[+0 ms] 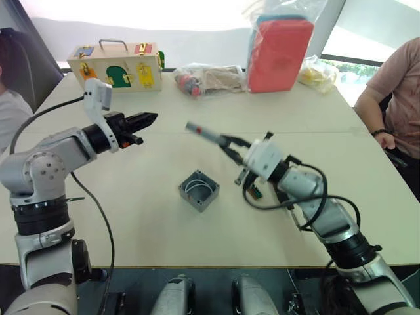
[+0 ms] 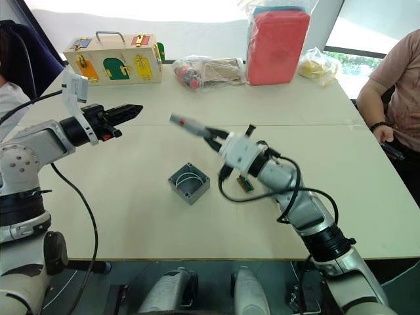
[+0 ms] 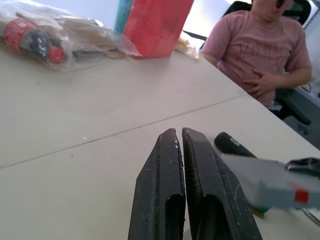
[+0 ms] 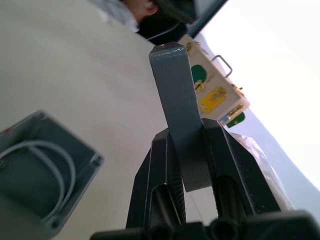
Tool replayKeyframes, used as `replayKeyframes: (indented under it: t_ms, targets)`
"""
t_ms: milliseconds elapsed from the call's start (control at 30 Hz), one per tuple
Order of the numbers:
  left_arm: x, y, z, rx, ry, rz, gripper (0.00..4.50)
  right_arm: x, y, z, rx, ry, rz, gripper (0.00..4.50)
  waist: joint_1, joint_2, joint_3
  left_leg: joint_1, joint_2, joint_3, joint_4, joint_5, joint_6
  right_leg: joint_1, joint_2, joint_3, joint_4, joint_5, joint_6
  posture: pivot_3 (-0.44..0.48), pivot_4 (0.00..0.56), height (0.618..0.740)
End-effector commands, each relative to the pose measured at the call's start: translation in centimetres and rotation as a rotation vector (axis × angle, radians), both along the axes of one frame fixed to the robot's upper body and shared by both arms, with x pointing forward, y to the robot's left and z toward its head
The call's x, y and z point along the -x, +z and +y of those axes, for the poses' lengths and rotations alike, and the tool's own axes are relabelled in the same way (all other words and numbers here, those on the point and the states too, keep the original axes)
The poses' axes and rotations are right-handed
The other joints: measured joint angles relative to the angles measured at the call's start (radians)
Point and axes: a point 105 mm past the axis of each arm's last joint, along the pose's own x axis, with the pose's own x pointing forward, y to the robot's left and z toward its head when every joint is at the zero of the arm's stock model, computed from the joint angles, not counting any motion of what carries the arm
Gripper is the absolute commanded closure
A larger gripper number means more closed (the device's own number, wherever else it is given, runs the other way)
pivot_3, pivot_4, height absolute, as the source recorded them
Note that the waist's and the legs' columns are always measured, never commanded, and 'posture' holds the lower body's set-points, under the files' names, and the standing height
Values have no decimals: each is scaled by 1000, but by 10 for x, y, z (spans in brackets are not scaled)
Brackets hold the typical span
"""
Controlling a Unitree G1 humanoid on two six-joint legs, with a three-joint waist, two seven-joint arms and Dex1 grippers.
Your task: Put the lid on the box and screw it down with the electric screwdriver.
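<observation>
The box [image 1: 199, 190] sits open on the table's middle, with white wires coiled inside [image 4: 35, 165]. My right gripper [image 1: 226, 141] hovers just behind and to the right of the box, shut on the lid [image 1: 202, 132]. The lid is a flat grey piece seen edge-on, sticking out toward the left [image 4: 175, 95]. My left gripper [image 1: 147, 119] is held in the air to the left, above the table, shut and empty [image 3: 179, 137]. A dark rounded tip with a reddish band [image 3: 232, 145] lies behind the lid; I cannot tell whether it is the electric screwdriver.
At the table's far left stands a wooden box with coloured latches [image 1: 118, 65]. A plastic bag of items [image 1: 210, 79], a red case in a bag [image 1: 279, 52] and a yellow bag [image 1: 318, 72] line the far edge. One person sits at the right [image 1: 394, 85], another at the left [image 1: 10, 111].
</observation>
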Motion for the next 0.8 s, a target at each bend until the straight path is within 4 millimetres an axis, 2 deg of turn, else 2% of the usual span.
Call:
replayKeyframes:
  t_ms: [33, 167, 267, 467, 567, 800]
  targets:
    - [3, -1, -10, -103, -49, -54, 4442, 12, -5, 10, 15, 9, -166, 4334, 1, 0, 0, 0, 0, 0, 0, 0, 0, 0, 0, 0, 0, 0, 0, 0, 150, 738]
    - [7, -10, -27, -164, -121, -62, 4442, 17, -26, 14, 112, -5, -231, 4334, 7, 0, 0, 0, 0, 0, 0, 0, 0, 0, 0, 1, 0, 0, 0, 0, 150, 738]
    - [8, -17, -35, -190, -152, -72, 4442, 21, -30, 17, 133, 0, -263, 4334, 6, 0, 0, 0, 0, 0, 1, 0, 0, 1, 0, 1, -1, 0, 0, 0, 150, 738]
    - [27, -32, -53, -236, -322, -30, 4442, 19, -42, 14, 181, -17, -258, 4334, 4, 0, 0, 0, 0, 0, 1, 0, 0, 1, 1, 1, -1, 0, 0, 0, 150, 738]
    - [32, -40, -56, -275, -371, -20, 4442, 15, -44, 12, 189, -35, -259, 4334, 4, 0, 0, 0, 0, 0, 1, 0, 0, 1, 2, 1, -1, 0, 0, 0, 150, 738]
    - [23, -59, -57, -363, -373, -24, 4442, 14, -55, 12, 221, -32, -257, 4334, 5, 0, 0, 0, 0, 0, 1, 0, 0, 2, 2, 1, -1, 0, -1, 0, 150, 738]
